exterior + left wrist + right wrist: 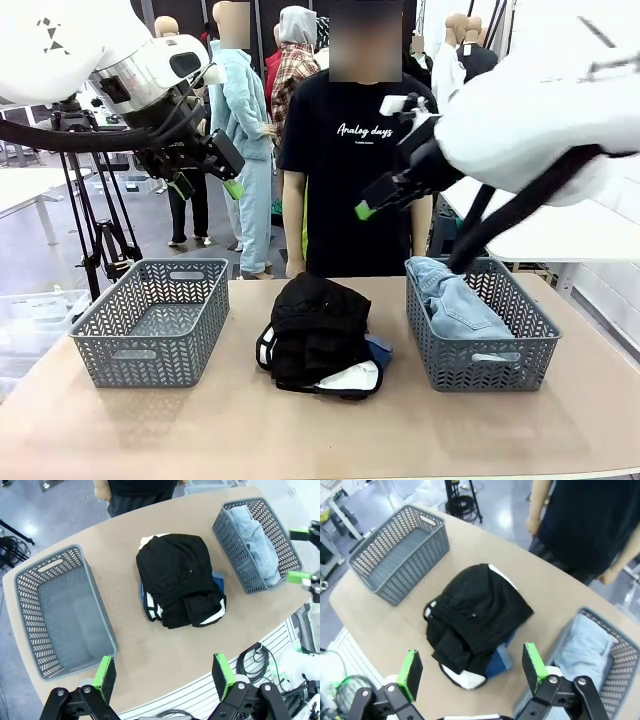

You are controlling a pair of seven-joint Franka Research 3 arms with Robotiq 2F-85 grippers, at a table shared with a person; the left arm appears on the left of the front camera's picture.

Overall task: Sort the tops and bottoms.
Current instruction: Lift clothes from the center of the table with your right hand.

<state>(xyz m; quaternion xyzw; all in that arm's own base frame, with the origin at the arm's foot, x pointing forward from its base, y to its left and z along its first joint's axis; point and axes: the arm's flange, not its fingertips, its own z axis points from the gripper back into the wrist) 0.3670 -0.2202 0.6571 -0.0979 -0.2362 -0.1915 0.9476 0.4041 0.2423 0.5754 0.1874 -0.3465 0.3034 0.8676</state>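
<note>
Right now you have two gray baskets, two tops and two denim bottoms on the table (200, 430). The left basket (150, 345) shows its bare floor. The right basket (480, 365) holds one garment, the light blue denim piece (455, 300), lying along its left wall. The other three garments lie in one pile on the table between the baskets, touching neither. The black top (315, 320) covers the heap, and the white top (350, 378) with thin black edging peeks out under its near edge. The darker denim piece (380, 350) shows as a small blue corner on the side toward the right basket, so the black top is in your way to both. Your left gripper (164, 675) hangs high over the table's near edge, fingers spread wide and grasping nothing. Your right gripper (472, 667) hovers above the pile, also spread and grasping nothing. A person (350, 190) in a black T-shirt stands at the far edge behind the pile, and a tripod (100, 230) stands on the floor beyond the left basket.
</note>
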